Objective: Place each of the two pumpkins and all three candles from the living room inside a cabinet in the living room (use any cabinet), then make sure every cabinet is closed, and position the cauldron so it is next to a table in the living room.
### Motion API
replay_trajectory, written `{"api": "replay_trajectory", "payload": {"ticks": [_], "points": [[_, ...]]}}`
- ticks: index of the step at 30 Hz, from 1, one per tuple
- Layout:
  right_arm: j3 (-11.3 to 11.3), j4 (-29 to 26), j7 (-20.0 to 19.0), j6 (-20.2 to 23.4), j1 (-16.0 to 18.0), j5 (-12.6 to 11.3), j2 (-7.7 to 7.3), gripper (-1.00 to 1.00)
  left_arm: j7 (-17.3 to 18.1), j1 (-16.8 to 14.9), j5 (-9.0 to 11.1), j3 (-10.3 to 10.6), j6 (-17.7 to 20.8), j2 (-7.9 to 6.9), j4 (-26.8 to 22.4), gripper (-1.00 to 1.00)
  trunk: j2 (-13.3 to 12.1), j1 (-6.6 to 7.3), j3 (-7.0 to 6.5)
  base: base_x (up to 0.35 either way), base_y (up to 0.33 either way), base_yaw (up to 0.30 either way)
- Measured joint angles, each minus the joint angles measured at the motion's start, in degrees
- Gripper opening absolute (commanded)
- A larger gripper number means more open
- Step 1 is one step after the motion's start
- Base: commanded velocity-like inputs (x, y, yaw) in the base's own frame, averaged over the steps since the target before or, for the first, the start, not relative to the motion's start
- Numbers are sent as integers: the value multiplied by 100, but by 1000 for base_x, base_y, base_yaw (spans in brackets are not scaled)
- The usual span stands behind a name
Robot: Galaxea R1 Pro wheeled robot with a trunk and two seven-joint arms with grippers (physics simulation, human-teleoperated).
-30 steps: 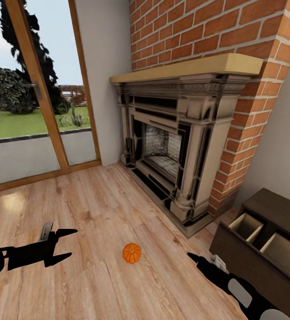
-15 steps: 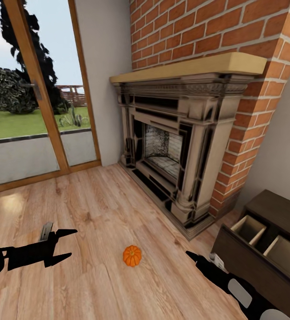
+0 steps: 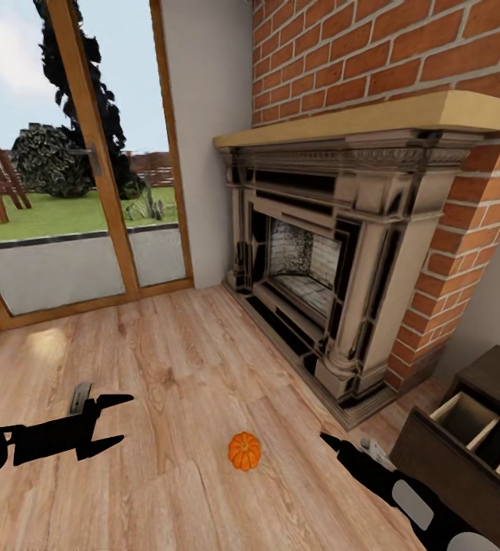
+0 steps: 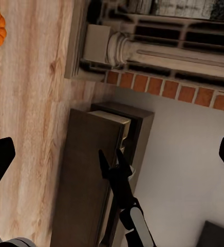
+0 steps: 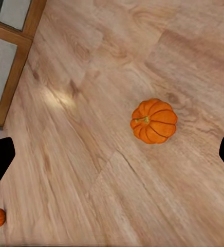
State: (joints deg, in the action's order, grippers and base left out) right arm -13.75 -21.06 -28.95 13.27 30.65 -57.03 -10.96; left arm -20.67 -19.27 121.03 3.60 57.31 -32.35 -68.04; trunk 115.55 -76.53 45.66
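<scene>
Lying on floorboards (image 3: 165, 360) between spread grippers — pumpkin (image 3: 245, 451).

Ornate stone fireplace (image 3: 334, 275) set in red brick chimney breast (image 3: 403, 61), under pale wooden mantel (image 3: 372, 119). Wood-framed glass door (image 3: 73, 184) adjoining. Light plank floor (image 3: 173, 360).

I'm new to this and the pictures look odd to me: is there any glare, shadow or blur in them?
Head view: a pale patch of glare on the floor by the glass door; the pumpkin throws almost no shadow; the grippers are flat black shapes. Right wrist view: the same kind of bright patch on the planks, pumpkin sharp. Left wrist view: the fireplace looks slightly soft.
</scene>
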Motion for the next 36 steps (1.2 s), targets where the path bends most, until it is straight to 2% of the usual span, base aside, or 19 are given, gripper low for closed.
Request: {"api": "replay_trajectory", "payload": {"ticks": [8,18,21,26,36], "points": [[-207,48,64,-103,0,-13,9,100,-1,-1,2,0,0,1,1,100,0,0,-53,0,86,196],[-439,1,44,-609,-1,176,-4,100,0,-2,-1,2,1,4,3,100,0,0,-62,0,67,16],[-487,0,57,-654,-1,203,-1,100,0,-2,0,2,1,5,3,100,0,0,-62,0,4,1],[-698,0,50,-708,-2,208,-3,100,0,-2,-2,2,1,5,3,100,0,0,-62,0,1,0],[-701,7,90,-623,-2,112,-7,100,-2,-2,-7,2,1,5,5,100,0,1,-62,107,29,0]]}}
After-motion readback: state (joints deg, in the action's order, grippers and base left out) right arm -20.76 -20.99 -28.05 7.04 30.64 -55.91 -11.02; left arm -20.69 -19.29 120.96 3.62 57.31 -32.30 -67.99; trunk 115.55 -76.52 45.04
